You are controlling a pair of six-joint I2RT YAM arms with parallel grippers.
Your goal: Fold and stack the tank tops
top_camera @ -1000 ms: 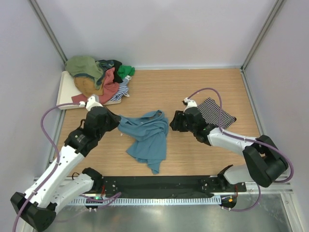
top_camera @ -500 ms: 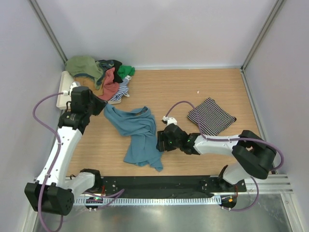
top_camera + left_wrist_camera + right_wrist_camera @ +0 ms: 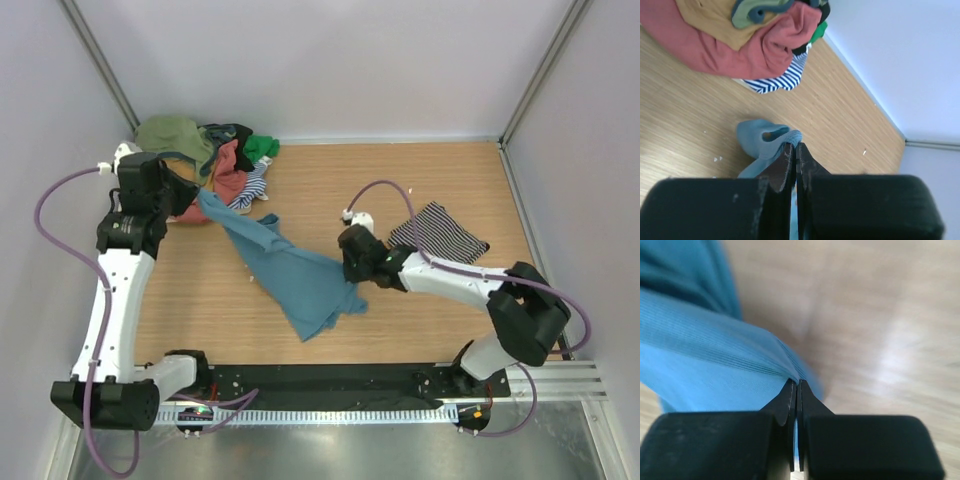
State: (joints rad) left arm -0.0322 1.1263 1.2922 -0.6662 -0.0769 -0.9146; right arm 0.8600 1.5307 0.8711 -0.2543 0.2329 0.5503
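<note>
Teal tank top gripped by left pincer; right pincer likewise.

The right claw has its two black fingers pressed together on a raised fold of the ribbed teal-blue cloth top, which spreads away to the left. Beyond it the pale wooden worktop shows blurred.

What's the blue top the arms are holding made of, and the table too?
Teal tank top: seems a soft, matte ribbed knit, perhaps cotton; fine parallel ribs show close up, and it drapes limply. Table: pale wood-grain surface with a faint sheen; whether it is solid wood or laminate cannot be told.
</note>
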